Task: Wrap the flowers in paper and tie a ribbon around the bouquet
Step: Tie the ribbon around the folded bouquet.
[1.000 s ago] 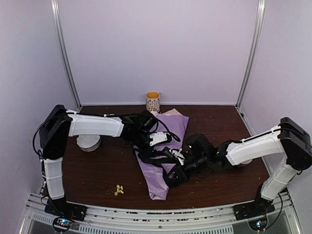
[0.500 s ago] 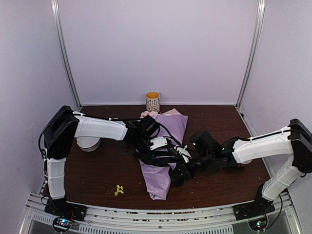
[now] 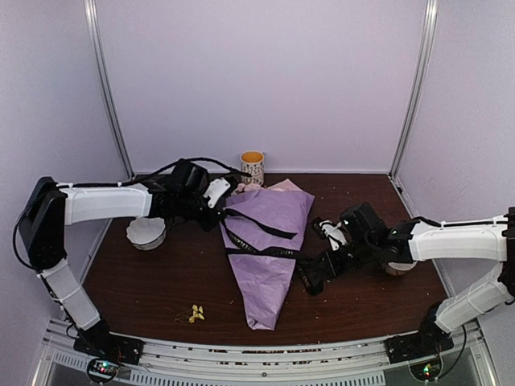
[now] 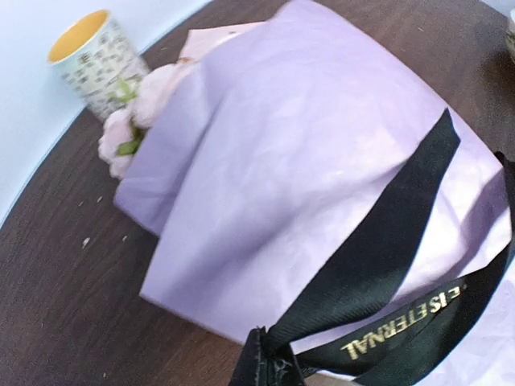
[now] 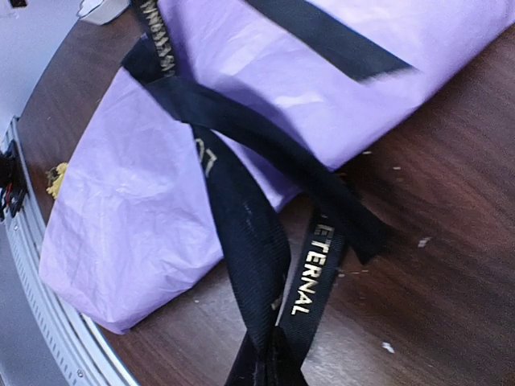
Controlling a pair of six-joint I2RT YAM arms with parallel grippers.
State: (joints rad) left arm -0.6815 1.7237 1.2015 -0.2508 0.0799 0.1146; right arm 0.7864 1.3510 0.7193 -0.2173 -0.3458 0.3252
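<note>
From above, the bouquet lies in the middle of the table, its wide end toward the back edge and its narrow tip toward the near edge. The flowers peek out of the wide end, just beside a mug at the back edge. The ribbon crosses the paper in two black bands. The left gripper is closed on one end of it, off the cone's left side near the back; the right gripper is closed on the other end, off the cone's right side. A white bowl sits near the left edge, and a few yellow blossoms lie loose near the near edge

In the left wrist view, the pinched fingers at the bottom clamp the ribbon, which rises over the lilac sheet and shows gold lettering; pink blooms and the mug sit at the upper left

In the right wrist view, two strands of ribbon run together into the clamped fingers at the bottom, one reading "ETERNAL"; they cross the cone's narrow part, and a loose end lies on the bare wood
</note>
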